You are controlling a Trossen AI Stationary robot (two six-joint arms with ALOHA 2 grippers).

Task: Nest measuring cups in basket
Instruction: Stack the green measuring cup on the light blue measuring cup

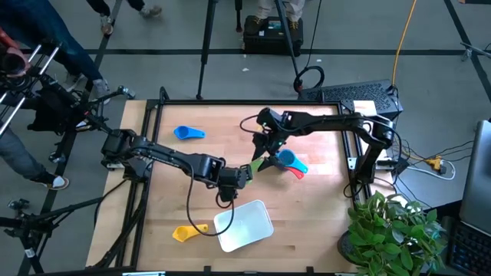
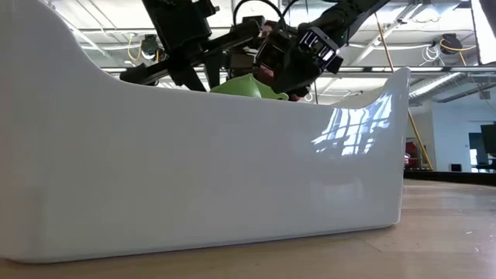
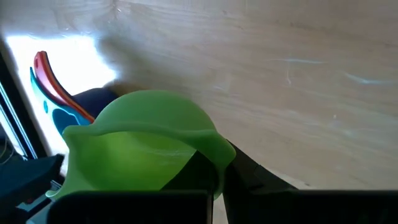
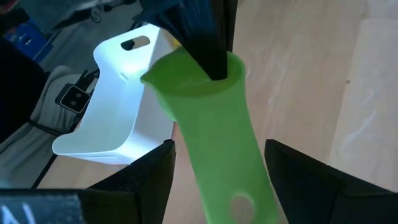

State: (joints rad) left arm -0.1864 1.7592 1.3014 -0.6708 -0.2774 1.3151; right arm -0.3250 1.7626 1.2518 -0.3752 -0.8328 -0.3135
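Left gripper (image 1: 244,175) clamps green measuring cup (image 1: 255,166); right gripper (image 1: 268,156) closing — swing wide, or you clip its fingers near the basket (image 1: 244,225).

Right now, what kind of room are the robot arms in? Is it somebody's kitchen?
Probably not a kitchen; it looks like a robot lab or workshop. Tripod legs and cables stand around the wooden table, and bare ceiling pipes show overhead.
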